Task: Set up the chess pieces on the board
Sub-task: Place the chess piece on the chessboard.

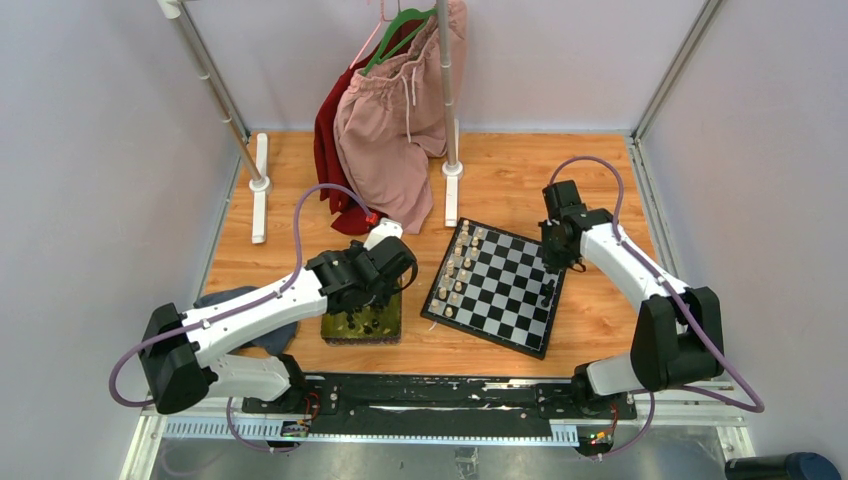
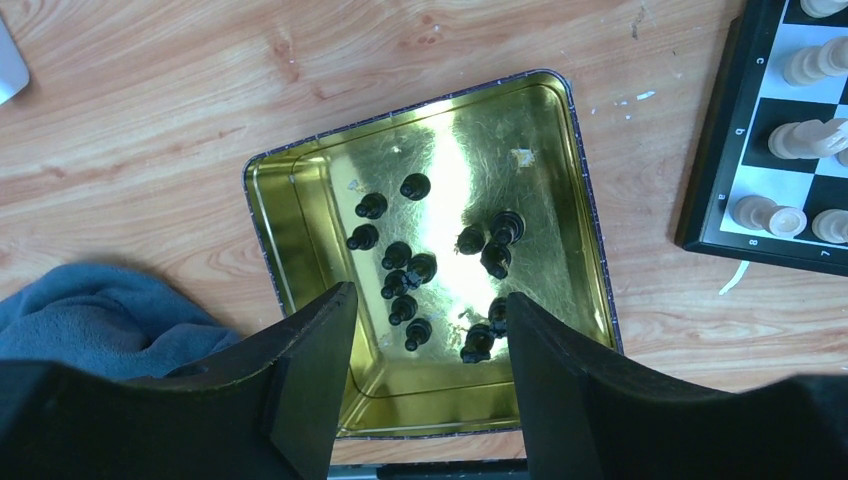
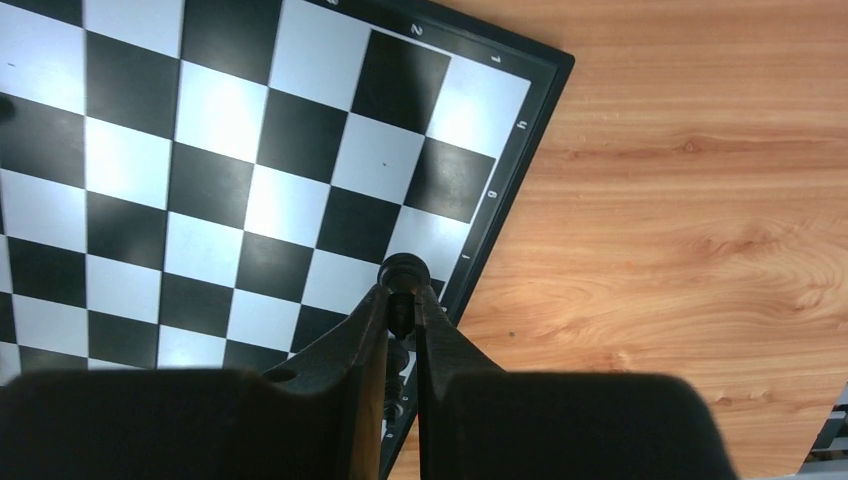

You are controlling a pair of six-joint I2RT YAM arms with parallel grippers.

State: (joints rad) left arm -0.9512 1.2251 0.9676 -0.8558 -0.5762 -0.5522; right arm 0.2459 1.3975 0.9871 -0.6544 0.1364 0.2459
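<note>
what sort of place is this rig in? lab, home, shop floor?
Most likely a lab data-collection cell, not a home: plain grey walls close in one wooden table, and unrelated props share it, a clothes rack with hung garments beside the board.

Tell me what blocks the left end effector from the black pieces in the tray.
Nothing visible. The left end effector hangs open above the tray, and the black chess pieces lie uncovered on its floor.

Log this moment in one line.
left fingers: open over gold tin tray of black chess pieces | right fingers: shut on black piece at board edge | cream pieces: on board
</note>
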